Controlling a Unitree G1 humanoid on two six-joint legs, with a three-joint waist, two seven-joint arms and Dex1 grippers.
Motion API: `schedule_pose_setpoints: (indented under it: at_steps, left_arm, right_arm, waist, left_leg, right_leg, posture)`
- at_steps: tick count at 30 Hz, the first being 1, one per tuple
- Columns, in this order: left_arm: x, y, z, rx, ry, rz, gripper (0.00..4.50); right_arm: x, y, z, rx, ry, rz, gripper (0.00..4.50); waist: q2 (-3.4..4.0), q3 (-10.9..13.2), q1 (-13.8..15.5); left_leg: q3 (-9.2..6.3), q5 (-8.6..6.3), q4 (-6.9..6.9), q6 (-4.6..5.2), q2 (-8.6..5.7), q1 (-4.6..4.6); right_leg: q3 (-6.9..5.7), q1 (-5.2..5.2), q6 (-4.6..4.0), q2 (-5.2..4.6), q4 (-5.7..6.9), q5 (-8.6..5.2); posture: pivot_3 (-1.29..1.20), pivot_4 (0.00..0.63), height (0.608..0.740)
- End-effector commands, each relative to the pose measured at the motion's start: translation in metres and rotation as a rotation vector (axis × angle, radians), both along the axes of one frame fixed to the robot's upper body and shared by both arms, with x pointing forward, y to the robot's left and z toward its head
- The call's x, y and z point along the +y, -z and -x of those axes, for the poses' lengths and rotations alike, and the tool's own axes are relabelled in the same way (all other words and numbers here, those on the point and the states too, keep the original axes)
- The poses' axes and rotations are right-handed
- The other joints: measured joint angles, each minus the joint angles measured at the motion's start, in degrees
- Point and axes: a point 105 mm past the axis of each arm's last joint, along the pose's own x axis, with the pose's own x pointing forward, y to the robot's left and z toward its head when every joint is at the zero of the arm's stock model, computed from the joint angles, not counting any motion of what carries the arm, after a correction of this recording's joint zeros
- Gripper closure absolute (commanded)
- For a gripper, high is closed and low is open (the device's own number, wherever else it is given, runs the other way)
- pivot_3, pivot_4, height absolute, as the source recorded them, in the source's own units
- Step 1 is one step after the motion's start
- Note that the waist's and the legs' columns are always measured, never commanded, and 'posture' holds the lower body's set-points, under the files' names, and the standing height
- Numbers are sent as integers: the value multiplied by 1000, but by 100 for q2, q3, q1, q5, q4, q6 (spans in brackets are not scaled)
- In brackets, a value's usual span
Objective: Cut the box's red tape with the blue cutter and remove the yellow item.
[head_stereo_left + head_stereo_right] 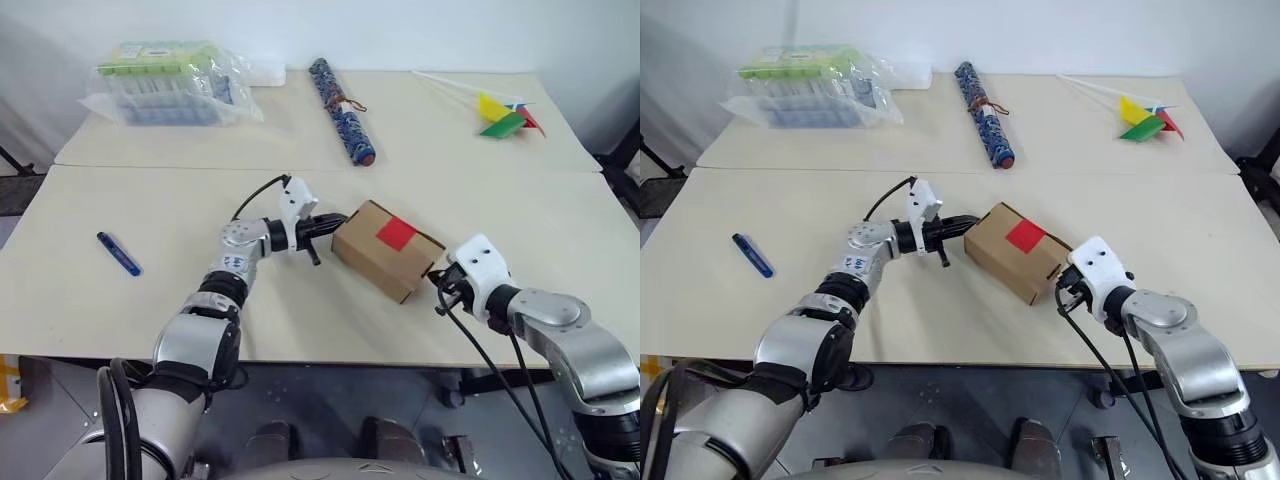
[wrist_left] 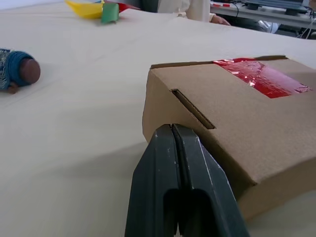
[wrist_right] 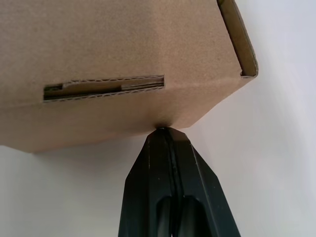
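The brown cardboard box [image 1: 385,250] sits mid-table with the red tape [image 1: 396,234] square on its top face. My left gripper [image 1: 335,224] is shut and empty, its tips pressed against the box's left end; the left wrist view shows the fingers [image 2: 173,163] together at the box [image 2: 237,128] under the red tape [image 2: 261,76]. My right gripper [image 1: 436,277] is shut too, its tips touching the box's right end [image 3: 123,69]. The blue cutter [image 1: 118,253] lies alone far to the left. The yellow item is in view.
A blue patterned roll [image 1: 341,110] lies at the back centre. A plastic bag of packs [image 1: 170,85] sits back left. A yellow, green and red pinwheel [image 1: 505,115] lies back right. A seam between two tabletops [image 1: 150,168] runs behind the box.
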Motion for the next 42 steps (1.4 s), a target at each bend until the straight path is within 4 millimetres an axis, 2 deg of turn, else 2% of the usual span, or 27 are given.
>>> schedule_pose_setpoints:
  at_steps: [1, 4, 7, 16, 21, 27, 42]
  left_arm:
    - [-6, 3, 13, 20, 94, -27, 4473]
    - [11, 10, 21, 37, 96, -53, 4473]
    - [19, 11, 28, 45, 92, -62, 4473]
    - [21, 2, 32, 48, 40, -47, 4473]
    - [10, 6, 37, 53, 78, -55, 4473]
    - [1, 4, 38, 52, 96, -51, 4473]
    - [38, -3, 21, 58, -32, -80, 4473]
  right_arm:
    - [34, -24, 10, -66, -175, -16, 4500]
    - [44, -27, 16, -49, -235, -12, 4500]
    - [50, -28, 20, -27, -287, -4, 4500]
    - [58, -23, 20, -4, -335, 4, 4500]
    - [55, -17, 21, 16, -350, 45, 4500]
    - [34, -8, 19, 29, -346, 165, 4500]
    - [24, -22, 15, 13, -340, 193, 4500]
  waist:
    - [0, 0, -6]
    - [0, 0, -28]
    - [0, 0, -64]
    - [-1, -1, -49]
    - [-2, -1, -49]
    - [-8, -5, 15]
    - [-9, -5, 73]
  left_leg:
    - [-3, 0, 0, 0, 0, 0]
    - [-4, 0, 1, 0, 0, -1]
    - [-13, 0, 2, 0, 0, 0]
    - [-32, 0, 17, 0, -2, -9]
    - [-31, 0, 18, 0, -5, -13]
    - [-33, 0, 24, 0, -8, -17]
    - [-71, -1, 85, 2, -10, -64]
  right_leg:
    - [-1, 0, 0, 0, 2, 0]
    - [0, 0, 1, 0, 3, 0]
    - [0, 0, 1, 0, 11, 0]
    - [1, 0, 3, -2, 19, 2]
    - [0, 0, 5, -2, 19, 3]
    - [0, 0, 11, -3, 18, 6]
    - [-13, -2, 11, 0, 22, 6]
  posture:
    - [0, 150, 740]
    - [0, 150, 740]
    - [0, 150, 740]
    - [0, 150, 740]
    - [0, 150, 740]
    - [0, 150, 740]
    - [0, 150, 740]
